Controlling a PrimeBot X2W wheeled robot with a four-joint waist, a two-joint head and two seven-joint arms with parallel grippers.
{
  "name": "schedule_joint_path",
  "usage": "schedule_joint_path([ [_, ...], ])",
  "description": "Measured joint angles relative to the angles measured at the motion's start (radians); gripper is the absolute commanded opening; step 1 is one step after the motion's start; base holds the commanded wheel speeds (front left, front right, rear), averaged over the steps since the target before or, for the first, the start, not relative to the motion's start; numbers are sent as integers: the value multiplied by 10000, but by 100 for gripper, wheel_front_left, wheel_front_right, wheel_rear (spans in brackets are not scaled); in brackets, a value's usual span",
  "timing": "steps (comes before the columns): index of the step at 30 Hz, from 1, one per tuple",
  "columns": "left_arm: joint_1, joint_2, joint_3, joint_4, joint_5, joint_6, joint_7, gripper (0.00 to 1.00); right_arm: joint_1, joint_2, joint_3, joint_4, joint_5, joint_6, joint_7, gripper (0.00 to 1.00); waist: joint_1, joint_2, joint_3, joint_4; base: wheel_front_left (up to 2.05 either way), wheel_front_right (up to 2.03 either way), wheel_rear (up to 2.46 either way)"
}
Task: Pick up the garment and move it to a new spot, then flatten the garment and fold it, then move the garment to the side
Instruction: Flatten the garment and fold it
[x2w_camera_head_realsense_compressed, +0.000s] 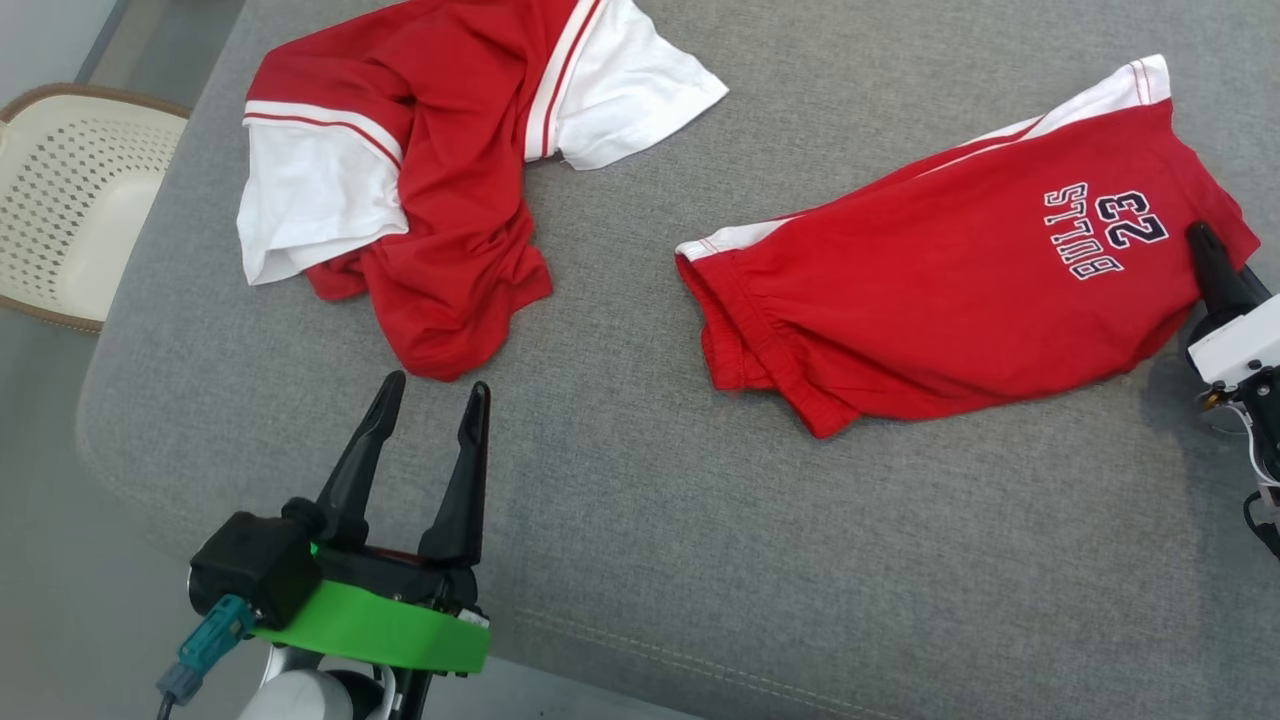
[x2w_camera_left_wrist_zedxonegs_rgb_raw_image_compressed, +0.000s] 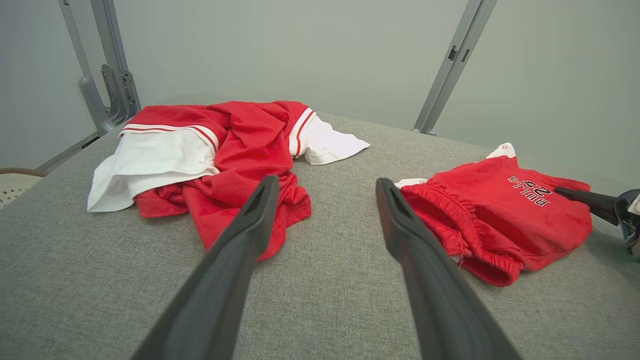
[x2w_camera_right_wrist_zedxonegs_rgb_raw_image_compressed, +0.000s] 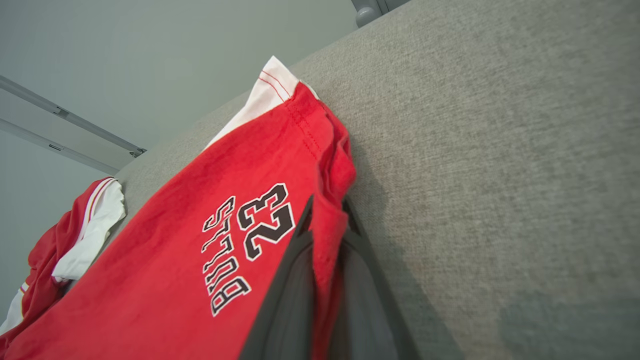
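Two right jaws pinch shorts (x2w_camera_right_wrist_zedxonegs_rgb_raw_image_compressed: 175, 240) hem, partly fabric-covered.

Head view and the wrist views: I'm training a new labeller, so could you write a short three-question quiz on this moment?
1. True or false: the left gripper is shut.
2. How does the right gripper stand to the red shorts? A: shut on their edge. B: open above them. C: well apart from them.
3. Fill in: the number printed on the shorts is ___.

Key: 1 false, its jaws stand open; 2 A; 3 23.
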Motion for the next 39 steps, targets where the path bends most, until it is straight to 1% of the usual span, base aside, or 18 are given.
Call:
schedule_joint_path([
  [6,0,-245,194,10,-2,0,0,100,132,-119,73,-59,36,125,58,0,0,0,-92,-399,0,0,0],
  [10,7,-332,249,36,-2,-13,0,100,547,-263,150,-249,19,136,50,0,0,0,-199,-727,0,0,0],
  [13,28,-357,259,84,-2,-27,0,100,920,-196,230,-430,17,144,-29,0,0,0,-287,-1013,0,0,0],
  [15,78,-366,282,115,-2,-82,0,100,1172,-123,339,-577,10,217,-63,0,0,0,-345,-1225,0,0,0],
  [22,208,-407,462,282,8,-121,0,100,2048,479,424,-1062,29,222,-639,0,0,0,-545,-2029,0,0,0],
  [26,226,-497,485,290,90,-205,0,100,2527,692,487,-1308,71,222,-861,0,0,0,-651,-2485,0,0,0],
  [29,283,-510,489,347,90,-207,0,100,2703,692,662,-1333,40,222,-930,0,0,0,-712,-2805,0,0,0],
  [34,408,-510,453,527,178,-385,0,100,2748,616,911,-1333,-221,224,-930,0,0,0,-798,-3242,0,0,0],
  [36,407,-512,378,617,178,-464,0,100,2748,481,991,-1331,-395,224,-930,0,1,0,-843,-3339,0,0,0],
  [37,406,-512,343,637,180,-514,0,100,2748,405,997,-1331,-462,224,-932,6,1,0,-873,-3357,0,0,0],
  [38,406,-514,311,650,180,-541,0,100,2746,337,997,-1331,-539,224,-947,15,0,0,-900,-3361,0,0,0],
  [39,406,-514,311,650,180,-541,0,100,2746,337,997,-1331,-539,224,-947,22,0,0,-900,-3361,0,0,0],
])
